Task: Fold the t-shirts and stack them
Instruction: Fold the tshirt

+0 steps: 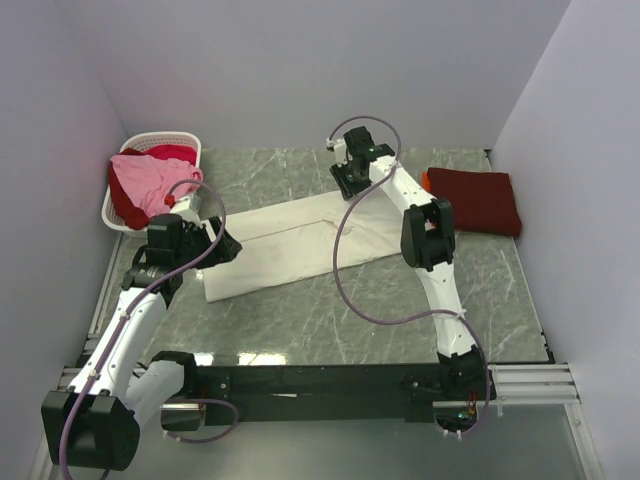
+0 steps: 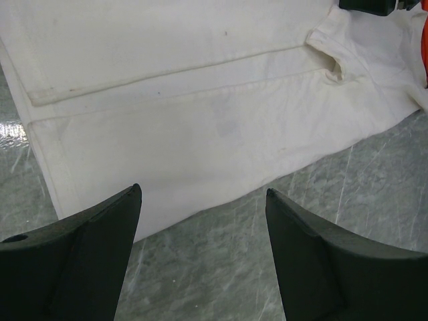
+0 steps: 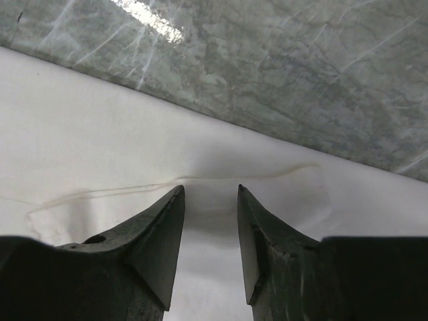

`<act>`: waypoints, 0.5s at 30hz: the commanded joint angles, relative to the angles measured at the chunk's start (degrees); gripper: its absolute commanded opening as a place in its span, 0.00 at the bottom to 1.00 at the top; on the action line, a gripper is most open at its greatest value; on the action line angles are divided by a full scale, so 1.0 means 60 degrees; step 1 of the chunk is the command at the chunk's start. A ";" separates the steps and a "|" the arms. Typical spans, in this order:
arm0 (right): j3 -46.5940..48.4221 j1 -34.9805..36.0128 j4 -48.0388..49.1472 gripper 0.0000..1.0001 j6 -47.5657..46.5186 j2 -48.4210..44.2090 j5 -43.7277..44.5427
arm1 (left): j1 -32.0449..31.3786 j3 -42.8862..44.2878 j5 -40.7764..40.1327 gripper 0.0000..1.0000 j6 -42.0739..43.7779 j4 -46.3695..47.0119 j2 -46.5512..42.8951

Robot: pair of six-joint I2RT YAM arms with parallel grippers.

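A large cream-white t-shirt point(image 1: 300, 245) lies folded into a long band across the middle of the table. My left gripper point(image 1: 228, 246) hovers at its left end. Its jaws stand wide open point(image 2: 204, 194) over the white cloth, with nothing between them. My right gripper point(image 1: 348, 186) is at the shirt's far edge, its jaws point(image 3: 210, 190) partly open right above the white cloth point(image 3: 100, 147), which puckers slightly between the tips. A dark red t-shirt point(image 1: 475, 200) lies folded at the right.
A white slatted basket point(image 1: 160, 137) stands at the back left, holding a crumpled pink shirt point(image 1: 150, 180) and a red one point(image 1: 172, 152). Grey marble tabletop point(image 1: 300, 330) shows around the white shirt. Pale walls close in on the left, back and right.
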 commanded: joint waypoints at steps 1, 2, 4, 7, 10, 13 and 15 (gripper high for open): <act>0.0475 0.0075 -0.0353 0.45 -0.0231 0.0137 0.0314 | -0.0058 -0.0043 0.0183 0.80 0.0178 0.0291 -0.0054; 0.0431 0.0090 -0.0354 0.44 -0.0231 0.0122 0.0401 | -0.0043 -0.0043 0.0183 0.80 0.0178 0.0291 -0.0054; 0.0358 0.0090 -0.0412 0.44 -0.0260 0.0151 0.0475 | -0.0043 -0.0029 0.0168 0.80 0.0178 0.0291 -0.0039; 0.0357 0.0089 -0.0573 0.44 -0.0260 0.0195 0.0607 | -0.0058 -0.0029 0.0168 0.80 0.0178 0.0291 -0.0054; 0.0416 0.0075 -0.0720 0.43 -0.0275 0.0326 0.0709 | -0.0058 -0.0043 0.0154 0.80 0.0178 0.0291 -0.0054; 0.0431 0.0090 -0.0822 0.42 -0.0260 0.0400 0.0754 | -0.0058 -0.0043 0.0168 0.80 0.0178 0.0276 -0.0068; 0.0474 0.0075 -0.0881 0.40 -0.0275 0.0459 0.0724 | -0.0058 -0.0043 0.0154 0.80 0.0178 0.0276 -0.0068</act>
